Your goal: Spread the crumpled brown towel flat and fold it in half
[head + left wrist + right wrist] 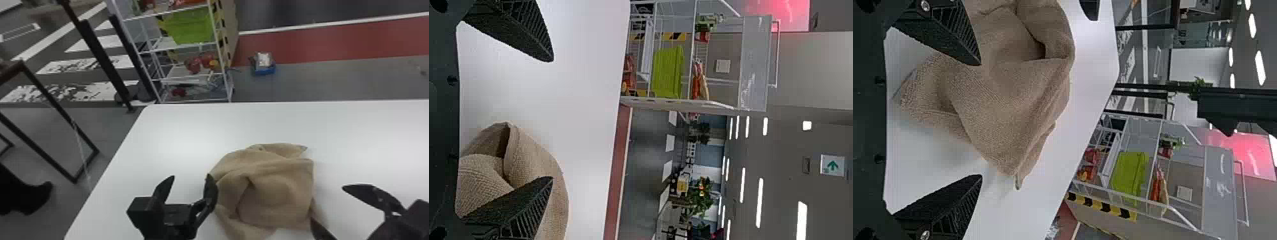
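The brown towel (271,188) lies crumpled in a heap on the white table (178,134), its folds piled toward the middle. My left gripper (191,178) is open at the towel's left edge, one finger over that edge. In the left wrist view, the open left gripper (553,119) has one finger in front of the towel (536,160). At the towel's lower right, my right gripper (328,204) stands open, with one finger near the cloth. In the right wrist view, the towel (1008,95) extends behind one finger of the open right gripper (981,120).
A white wire shelf (188,48) holding a green bin (191,27) stands on the floor behind the table's far left corner. Dark metal frames (54,111) are off to the left. A blue box (264,68) sits on the floor beyond the table.
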`<control>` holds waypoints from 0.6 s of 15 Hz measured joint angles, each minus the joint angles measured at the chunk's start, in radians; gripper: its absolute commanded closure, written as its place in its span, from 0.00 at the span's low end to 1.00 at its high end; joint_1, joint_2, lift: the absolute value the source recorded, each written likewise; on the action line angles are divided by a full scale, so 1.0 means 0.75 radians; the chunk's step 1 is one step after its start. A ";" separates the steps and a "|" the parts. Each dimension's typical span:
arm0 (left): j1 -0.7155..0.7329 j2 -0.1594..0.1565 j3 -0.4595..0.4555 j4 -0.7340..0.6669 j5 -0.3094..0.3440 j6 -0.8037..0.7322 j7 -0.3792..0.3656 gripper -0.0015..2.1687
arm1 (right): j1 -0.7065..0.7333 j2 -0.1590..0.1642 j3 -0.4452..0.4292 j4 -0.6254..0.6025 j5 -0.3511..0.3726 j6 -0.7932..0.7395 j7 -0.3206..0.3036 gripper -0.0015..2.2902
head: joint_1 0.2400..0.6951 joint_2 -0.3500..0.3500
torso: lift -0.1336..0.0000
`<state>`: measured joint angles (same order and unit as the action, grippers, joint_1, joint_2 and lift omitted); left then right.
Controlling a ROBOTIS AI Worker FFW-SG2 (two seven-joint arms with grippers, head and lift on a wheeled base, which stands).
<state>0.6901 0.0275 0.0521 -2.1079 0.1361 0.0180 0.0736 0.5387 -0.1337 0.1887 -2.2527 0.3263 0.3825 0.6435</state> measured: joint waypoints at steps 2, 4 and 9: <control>0.000 0.001 0.000 0.002 0.000 0.000 0.000 0.01 | -0.020 -0.026 -0.012 -0.036 0.041 0.095 0.152 0.03 | 1.00 0.97 | 0.08; 0.000 0.002 0.000 0.002 0.000 0.000 0.000 0.01 | -0.045 -0.039 -0.036 -0.055 0.104 0.117 0.332 0.02 | 1.00 0.97 | 0.08; 0.002 -0.001 0.000 0.000 -0.003 0.000 -0.001 0.01 | -0.131 -0.063 -0.086 -0.092 0.184 0.175 0.570 0.03 | 1.00 0.94 | 0.08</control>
<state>0.6918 0.0264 0.0521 -2.1077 0.1342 0.0177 0.0731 0.4401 -0.1809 0.1242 -2.3217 0.4645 0.5138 1.0713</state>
